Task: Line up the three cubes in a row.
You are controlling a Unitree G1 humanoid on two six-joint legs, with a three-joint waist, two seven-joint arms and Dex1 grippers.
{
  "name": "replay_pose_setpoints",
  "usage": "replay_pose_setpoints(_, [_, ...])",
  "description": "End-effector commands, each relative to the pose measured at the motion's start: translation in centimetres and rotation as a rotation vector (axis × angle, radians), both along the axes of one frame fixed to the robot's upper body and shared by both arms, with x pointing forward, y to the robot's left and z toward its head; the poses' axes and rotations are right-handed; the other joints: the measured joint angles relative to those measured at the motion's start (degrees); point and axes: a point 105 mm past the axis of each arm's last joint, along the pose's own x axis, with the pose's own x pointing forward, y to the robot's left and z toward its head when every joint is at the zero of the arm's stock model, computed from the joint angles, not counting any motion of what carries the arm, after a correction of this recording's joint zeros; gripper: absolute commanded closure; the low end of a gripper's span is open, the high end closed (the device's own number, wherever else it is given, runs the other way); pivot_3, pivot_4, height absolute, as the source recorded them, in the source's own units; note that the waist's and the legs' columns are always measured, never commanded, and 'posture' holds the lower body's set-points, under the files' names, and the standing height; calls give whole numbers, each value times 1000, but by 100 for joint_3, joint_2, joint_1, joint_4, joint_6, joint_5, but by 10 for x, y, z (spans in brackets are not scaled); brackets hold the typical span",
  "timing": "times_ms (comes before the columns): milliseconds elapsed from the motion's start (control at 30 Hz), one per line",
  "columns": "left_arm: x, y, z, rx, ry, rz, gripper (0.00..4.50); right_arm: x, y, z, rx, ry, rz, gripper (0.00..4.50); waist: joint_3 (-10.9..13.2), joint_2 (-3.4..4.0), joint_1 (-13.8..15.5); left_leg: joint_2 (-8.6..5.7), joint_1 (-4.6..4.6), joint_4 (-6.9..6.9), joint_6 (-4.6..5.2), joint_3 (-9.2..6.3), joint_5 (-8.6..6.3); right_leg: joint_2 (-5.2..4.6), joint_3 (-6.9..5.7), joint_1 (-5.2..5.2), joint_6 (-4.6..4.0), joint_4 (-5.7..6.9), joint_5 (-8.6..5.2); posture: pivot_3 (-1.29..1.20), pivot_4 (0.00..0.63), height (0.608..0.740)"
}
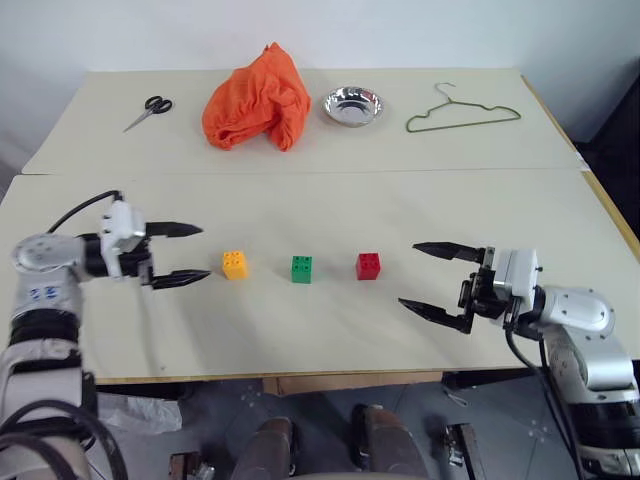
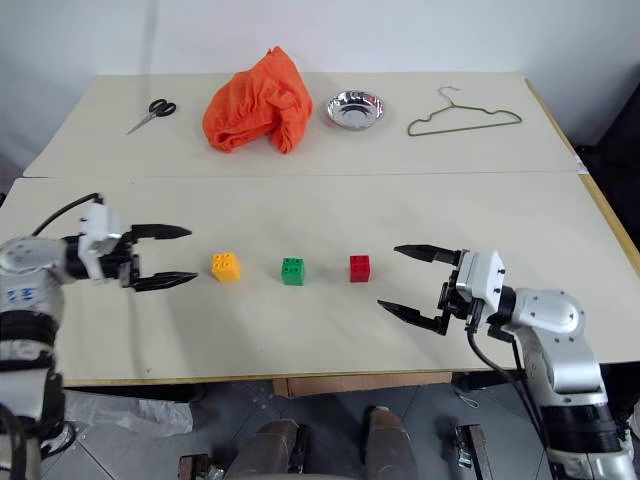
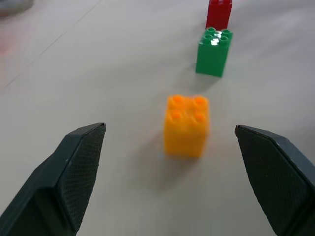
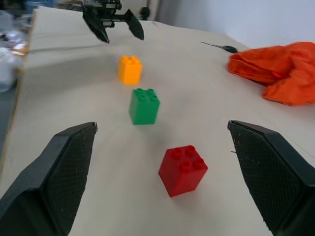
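Three studded cubes stand in a row on the front table: an orange-yellow cube (image 1: 235,264), a green cube (image 1: 301,269) and a red cube (image 1: 368,265), evenly spaced and apart from each other. My left gripper (image 1: 185,254) hovers open just left of the orange-yellow cube (image 3: 186,125), touching nothing. To the right of the red cube (image 4: 182,169), my right gripper (image 1: 428,279) is open and empty, pointing at the row. The right wrist view looks down the whole row to the left gripper (image 4: 114,25) at its far end.
On the back table lie scissors (image 1: 149,110), a crumpled orange cloth (image 1: 257,100), a steel bowl (image 1: 352,106) and a wire hanger (image 1: 462,113). A seam (image 1: 300,171) separates the two tables. The front table's edge (image 1: 300,378) runs close below the grippers.
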Motion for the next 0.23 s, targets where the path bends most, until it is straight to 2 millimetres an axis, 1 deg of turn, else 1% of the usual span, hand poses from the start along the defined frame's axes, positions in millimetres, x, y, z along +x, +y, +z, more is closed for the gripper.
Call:
replay_pose_setpoints(33, [-12, 3, 20, 50, -128, 62, 25, 3, -1, 16, -9, -14, 79, 0, 2, 3, 12, 0, 0, 0, -1, -2, -1, -4, 8, 2, 0, -2, 0, 0, 150, 740])
replay_pose_setpoints(100, [-17, 5, 22, 52, -153, 102, 25, 6, 1, 18, -20, -24, 113, 0, 2, 2, 80, 3, -1, 1, -4, -12, -2, -4, 6, 7, -1, -12, 0, 0, 150, 740])
replay_pose_setpoints(233, [-19, 11, 23, 23, -173, 169, 25, 14, 3, 15, -29, -27, 140, 0, 2, 2, 157, 3, -1, 2, -12, -33, -1, -3, -7, 16, -5, -16, -2, 0, 150, 740])
